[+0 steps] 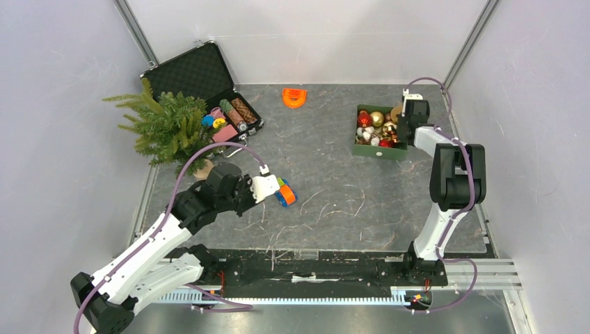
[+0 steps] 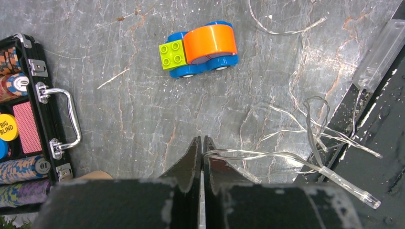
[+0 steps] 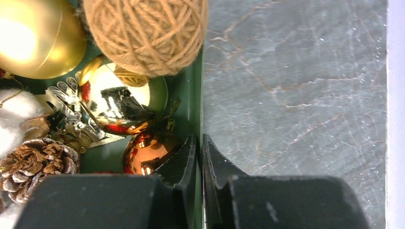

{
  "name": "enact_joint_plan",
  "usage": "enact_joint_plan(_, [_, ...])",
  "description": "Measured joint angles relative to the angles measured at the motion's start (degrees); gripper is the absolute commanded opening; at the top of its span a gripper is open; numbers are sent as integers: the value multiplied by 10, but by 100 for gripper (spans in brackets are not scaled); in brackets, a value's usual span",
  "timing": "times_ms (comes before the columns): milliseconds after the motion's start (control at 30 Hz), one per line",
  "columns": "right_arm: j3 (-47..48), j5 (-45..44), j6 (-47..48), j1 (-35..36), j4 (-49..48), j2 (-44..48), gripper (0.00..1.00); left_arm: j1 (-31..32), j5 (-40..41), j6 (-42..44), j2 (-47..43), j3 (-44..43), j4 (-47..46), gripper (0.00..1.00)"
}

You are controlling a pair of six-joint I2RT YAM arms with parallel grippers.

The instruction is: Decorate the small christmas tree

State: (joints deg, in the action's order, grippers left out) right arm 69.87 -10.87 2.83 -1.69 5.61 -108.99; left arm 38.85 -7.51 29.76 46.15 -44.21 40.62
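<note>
The small christmas tree (image 1: 163, 129), bushy and green, stands at the table's far left beside the briefcase. My left gripper (image 1: 275, 188) (image 2: 201, 143) hovers low over the table near a toy car and is shut on a clear light string (image 2: 286, 155), whose wires trail off to the right. My right gripper (image 1: 403, 125) (image 3: 200, 143) is at the green box of ornaments (image 1: 379, 152). Its jaws straddle the box's right wall (image 3: 191, 102) and are shut on it, one finger inside next to an orange-red bauble (image 3: 145, 155).
An open black briefcase (image 1: 202, 76) with poker chips (image 2: 21, 167) lies behind the tree. A blue and orange toy car (image 2: 203, 49) sits ahead of the left gripper. The box holds a twine ball (image 3: 148, 33), gold baubles (image 3: 38, 43) and a pinecone (image 3: 38, 164). An orange piece (image 1: 294, 97) lies at the back.
</note>
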Motion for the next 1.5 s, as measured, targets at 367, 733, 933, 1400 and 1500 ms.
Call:
enact_joint_plan(367, [-15,-33,15,-22,10,42,84,0,-34,38,6,-7,31,2])
enact_joint_plan(733, [-102,-45,7,59,19,311,97,0,-46,44,-21,-13,51,2])
enact_joint_plan(933, [-181,47,-14,344,-21,371,98,0,-46,45,-47,-13,62,2])
enact_joint_plan(1400, [-76,13,-28,599,-19,68,87,0,-46,45,-57,-13,66,2])
enact_joint_plan(1500, [-57,9,-33,597,-17,38,59,0,-46,45,-57,-13,66,2])
